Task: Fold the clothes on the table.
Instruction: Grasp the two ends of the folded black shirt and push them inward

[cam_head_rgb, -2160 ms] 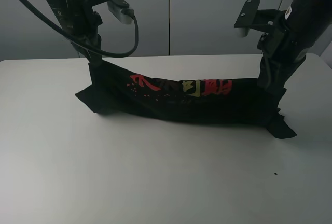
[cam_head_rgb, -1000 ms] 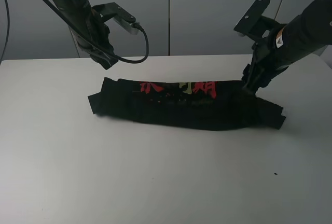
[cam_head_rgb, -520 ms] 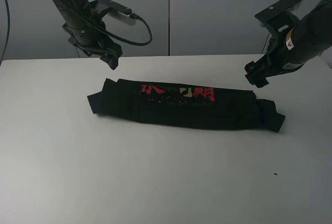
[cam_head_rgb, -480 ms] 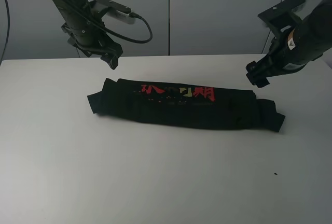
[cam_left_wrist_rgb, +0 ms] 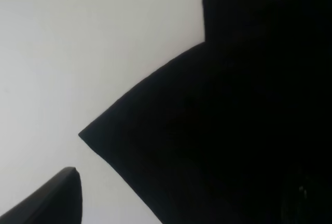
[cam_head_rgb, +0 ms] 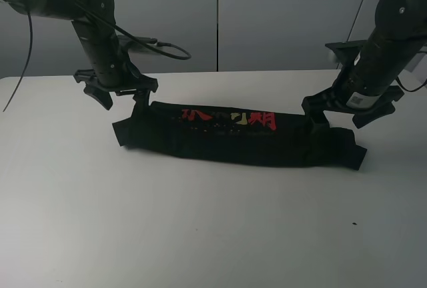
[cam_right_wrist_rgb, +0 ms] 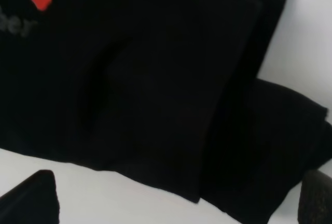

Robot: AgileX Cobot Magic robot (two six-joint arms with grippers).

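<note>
The clothes (cam_head_rgb: 240,138), a black T-shirt with red and yellow characters, lie folded into a long narrow strip across the middle of the white table (cam_head_rgb: 200,235). My left gripper (cam_head_rgb: 121,97) hangs open just above the strip's left end, holding nothing. At the right end my right gripper (cam_head_rgb: 343,111) stands open as well, its fingers spread wide over the cloth. In the left wrist view the black cloth (cam_left_wrist_rgb: 233,130) fills most of the picture and one fingertip (cam_left_wrist_rgb: 52,203) shows. In the right wrist view both fingertips (cam_right_wrist_rgb: 31,195) flank the layered cloth (cam_right_wrist_rgb: 155,89).
Grey wall panels (cam_head_rgb: 267,15) stand behind the table's far edge. A black cable (cam_head_rgb: 163,49) loops off the left arm. A small dark speck (cam_head_rgb: 354,223) lies on the table at the front right.
Both grippers let go of the shirt's ends and opened wide. They lifted off, turned, and came down again over the two ends. The shirt lies settled on the table.
</note>
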